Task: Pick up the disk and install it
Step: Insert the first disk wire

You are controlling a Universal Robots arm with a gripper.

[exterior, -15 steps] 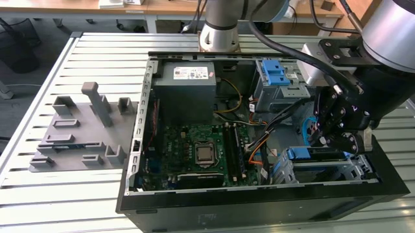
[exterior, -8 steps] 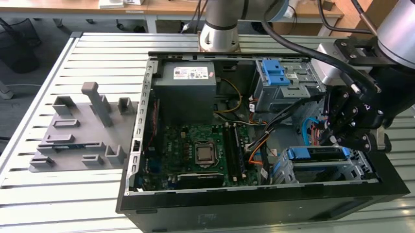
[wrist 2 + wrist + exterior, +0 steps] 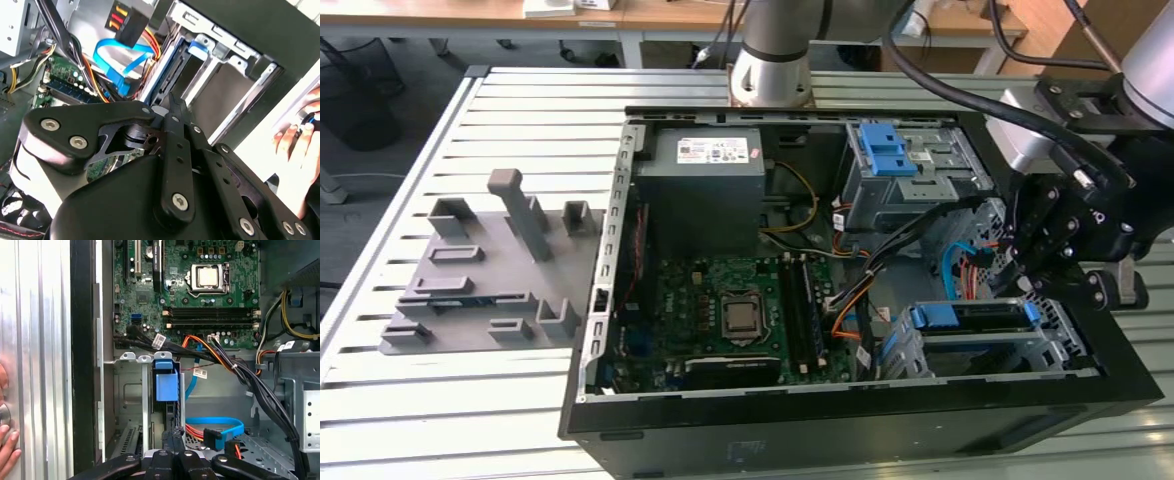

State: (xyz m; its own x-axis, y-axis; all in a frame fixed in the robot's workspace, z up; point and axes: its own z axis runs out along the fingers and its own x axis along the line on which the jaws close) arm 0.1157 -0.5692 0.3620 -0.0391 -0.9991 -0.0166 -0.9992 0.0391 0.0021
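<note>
Flat blue-framed disk (image 3: 974,316) seated in sheet-metal cage (image 3: 994,353).

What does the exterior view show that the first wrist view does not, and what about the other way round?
The exterior view adds the grey fixture plate beside the computer case, the blue latch bracket on the upper drive cage, and the arm's base. The first wrist view adds a person's hand outside the case. Both share the disk, sitting in the lower drive cage, and the motherboard's processor socket.
</note>
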